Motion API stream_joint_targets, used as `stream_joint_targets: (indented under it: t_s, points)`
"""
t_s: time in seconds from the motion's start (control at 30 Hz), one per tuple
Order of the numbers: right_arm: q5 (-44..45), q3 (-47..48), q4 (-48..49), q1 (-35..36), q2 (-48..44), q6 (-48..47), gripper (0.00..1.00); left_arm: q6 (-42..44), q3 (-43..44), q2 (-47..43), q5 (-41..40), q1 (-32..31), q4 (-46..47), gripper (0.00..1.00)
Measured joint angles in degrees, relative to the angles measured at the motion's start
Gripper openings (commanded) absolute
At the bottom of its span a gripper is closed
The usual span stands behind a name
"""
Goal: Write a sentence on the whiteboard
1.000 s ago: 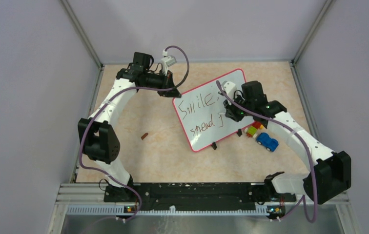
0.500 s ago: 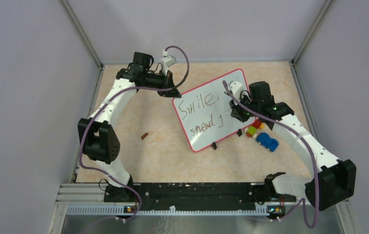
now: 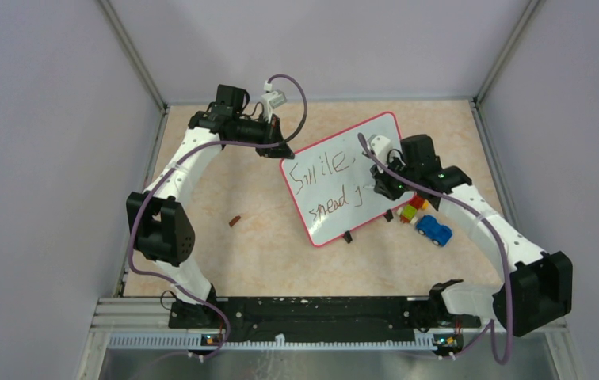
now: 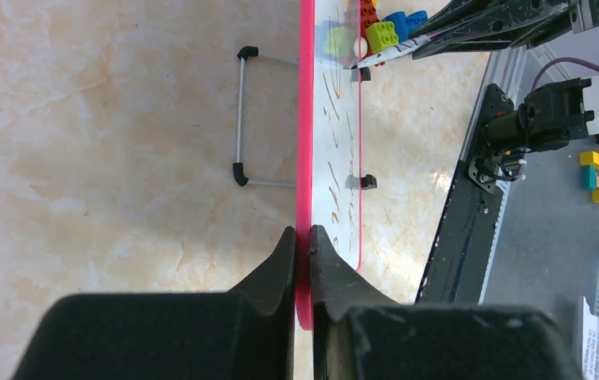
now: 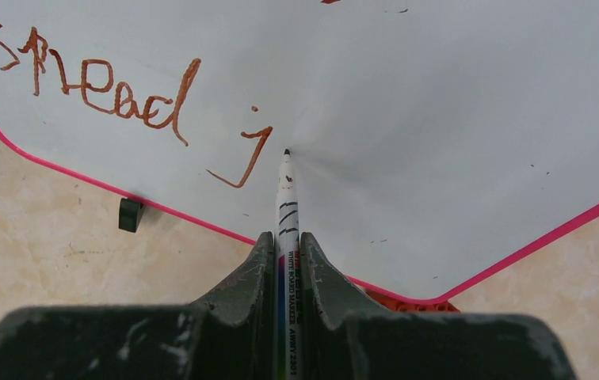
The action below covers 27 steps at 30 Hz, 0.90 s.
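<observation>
Right wrist: right gripper (image 5: 285,237) clamped on marker (image 5: 287,206), tip shifted just beyond "j", sentence (image 5: 82,83) unfinished; left gripper (image 4: 302,237) pinching whiteboard (image 4: 305,119) rim

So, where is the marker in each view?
Top: too small to see, at right gripper.
Left wrist: marker at top edge, tip toward board.
Right wrist: marker centre, between fingers, tip beside j.
Shared landmark: board's pink rim.

Marker (image 5: 287,207) tip at whiteboard (image 3: 330,223); toy car (image 3: 434,230), blocks (image 3: 412,210) just right; scrap (image 3: 234,221) well left.
</observation>
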Motion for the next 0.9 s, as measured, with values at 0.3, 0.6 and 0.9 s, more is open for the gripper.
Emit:
stream_joint_targets:
  t_s: [0.3, 0.6, 0.9]
  points:
    - [-0.68, 0.0, 0.59, 0.0, 0.83, -0.02, 0.0, 0.0, 0.0, 0.0, -0.02, 0.0, 0.02, 0.0]
    - [-2.14, -2.62, 0.17, 0.09, 0.74, -0.02, 0.0, 0.0, 0.0, 0.0, -0.07, 0.0, 0.07, 0.0]
    - [-1.16, -3.48, -0.79, 0.02, 0.55, -0.37, 0.0, 0.0, 0.0, 0.0, -0.02, 0.0, 0.04, 0.0]
